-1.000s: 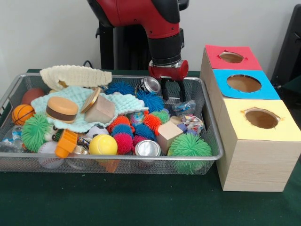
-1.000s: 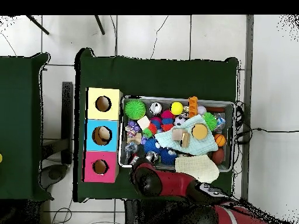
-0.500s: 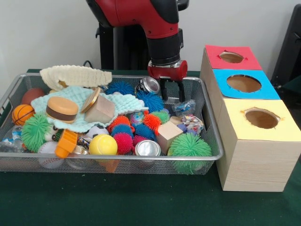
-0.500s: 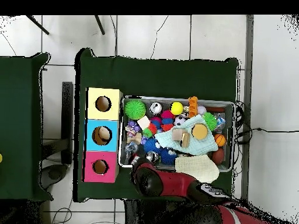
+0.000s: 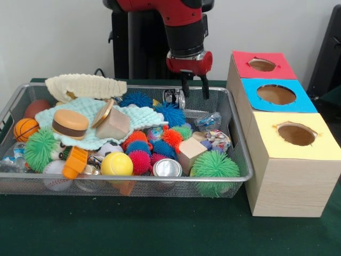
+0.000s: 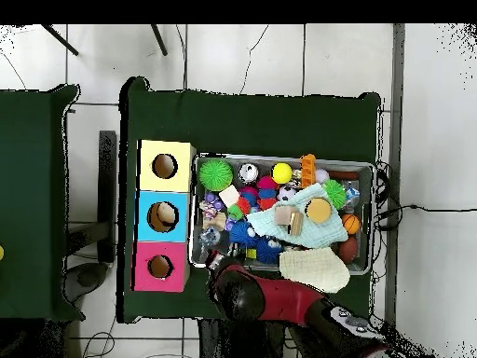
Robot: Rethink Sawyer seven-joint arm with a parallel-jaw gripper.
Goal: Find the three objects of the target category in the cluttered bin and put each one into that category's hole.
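Observation:
A wire mesh bin [image 5: 133,178] holds a jumble of toys. These include spiky balls in several colours, a silver can [image 5: 167,168] at the front and a second can [image 5: 174,97] at the back. There are also a wooden block [image 5: 190,152], a yellow ball [image 5: 116,164] and a burger toy [image 5: 70,124]. My gripper [image 5: 195,95] hangs open and empty over the bin's back edge, just right of the back can. Beside the bin are the red hole [image 5: 262,64], blue hole [image 5: 276,94] and yellow hole [image 5: 296,134]. In the overhead view my arm [image 6: 244,291] hides the gripper.
A mint cloth [image 5: 85,112] and a cream knitted cloth [image 5: 85,85] cover the bin's left half. A large green spiky ball [image 5: 214,165] fills the front right corner. The three boxes [image 6: 165,216] stand in a row against the bin's side on the green table.
My gripper has risen out of the bin's back area, still open and empty. The back can now shows lower and a little further right.

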